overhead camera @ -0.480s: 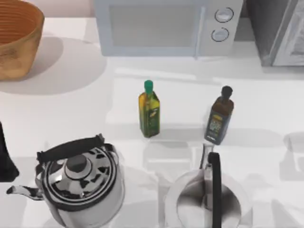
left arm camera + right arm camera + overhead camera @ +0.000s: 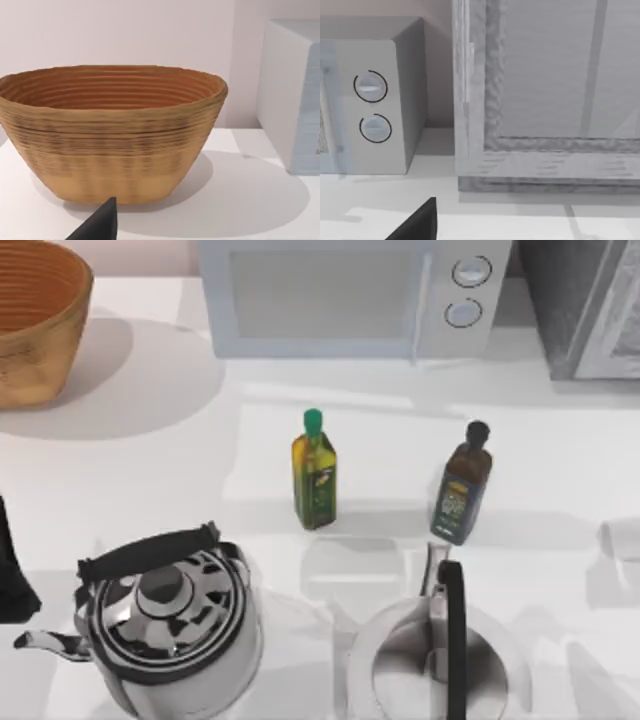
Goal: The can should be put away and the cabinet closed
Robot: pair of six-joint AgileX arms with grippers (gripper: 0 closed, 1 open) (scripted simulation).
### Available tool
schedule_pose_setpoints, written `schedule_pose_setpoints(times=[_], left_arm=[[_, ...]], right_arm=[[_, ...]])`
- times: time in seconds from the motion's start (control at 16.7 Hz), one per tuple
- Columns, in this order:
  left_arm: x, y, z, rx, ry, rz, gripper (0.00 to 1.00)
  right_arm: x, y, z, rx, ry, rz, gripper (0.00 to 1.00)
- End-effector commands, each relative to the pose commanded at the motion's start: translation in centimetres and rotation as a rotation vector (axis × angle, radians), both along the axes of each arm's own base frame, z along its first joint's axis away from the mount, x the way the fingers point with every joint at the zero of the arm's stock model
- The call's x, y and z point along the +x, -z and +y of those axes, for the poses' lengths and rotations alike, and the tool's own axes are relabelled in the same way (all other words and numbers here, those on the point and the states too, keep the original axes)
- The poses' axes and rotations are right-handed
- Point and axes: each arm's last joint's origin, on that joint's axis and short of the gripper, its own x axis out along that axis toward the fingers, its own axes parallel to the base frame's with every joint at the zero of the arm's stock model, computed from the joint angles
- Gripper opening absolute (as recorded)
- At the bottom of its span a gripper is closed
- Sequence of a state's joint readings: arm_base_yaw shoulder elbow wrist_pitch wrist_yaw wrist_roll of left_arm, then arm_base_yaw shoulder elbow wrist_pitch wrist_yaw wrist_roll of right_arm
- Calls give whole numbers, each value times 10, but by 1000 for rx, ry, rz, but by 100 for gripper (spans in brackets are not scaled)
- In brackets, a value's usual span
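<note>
A white tabletop (image 2: 150,455) runs back to a pale wall, with a microwave (image 2: 345,295) at the rear centre and a grey cabinet (image 2: 590,305) in the far right corner. A woven basket (image 2: 35,320) stands at the far left. Two bottles stand mid-table, a green-capped oil bottle (image 2: 316,472) and a dark bottle (image 2: 463,485), and two metal kettles (image 2: 165,615) sit along the near edge, the second one (image 2: 435,655) to the right of the first.

The left end effector (image 2: 97,225) shows as one dark fingertip with the basket just ahead of it; the left arm is a dark shape at the top view's left edge. The right end effector (image 2: 417,222) likewise shows a single fingertip, with the cabinet front straight ahead and the microwave dials (image 2: 370,86) off to one side. Whether either is open or closed, I cannot tell.

No can is visible on the tabletop, so I cannot say where it is.

Risks, as I judge them: mistaking a bottle for the can would put away the wrong item. Any reach from either end effector toward mid-table passes close over the kettle handles and the tall, narrow bottles, which would tip at a light brush. Approaching the cabinet front squarely could shove it rather than catch its door.
</note>
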State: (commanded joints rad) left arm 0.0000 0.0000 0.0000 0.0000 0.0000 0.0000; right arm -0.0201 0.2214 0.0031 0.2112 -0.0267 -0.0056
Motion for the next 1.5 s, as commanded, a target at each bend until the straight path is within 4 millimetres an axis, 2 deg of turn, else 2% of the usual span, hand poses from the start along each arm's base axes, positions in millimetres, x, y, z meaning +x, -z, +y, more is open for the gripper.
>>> schedule_pose_setpoints(times=[0.36, 0.72, 1.08, 1.5], left_arm=[[0, 0, 0, 0, 0, 0, 100], [0, 0, 0, 0, 0, 0, 100], [0, 0, 0, 0, 0, 0, 100], [0, 0, 0, 0, 0, 0, 100]], right_arm=[[34, 13, -6, -11, -7, 75, 100], [62, 55, -16, -7, -2, 197, 100], [66, 91, -25, 5, 12, 271, 100], [65, 99, -26, 10, 18, 287, 100]])
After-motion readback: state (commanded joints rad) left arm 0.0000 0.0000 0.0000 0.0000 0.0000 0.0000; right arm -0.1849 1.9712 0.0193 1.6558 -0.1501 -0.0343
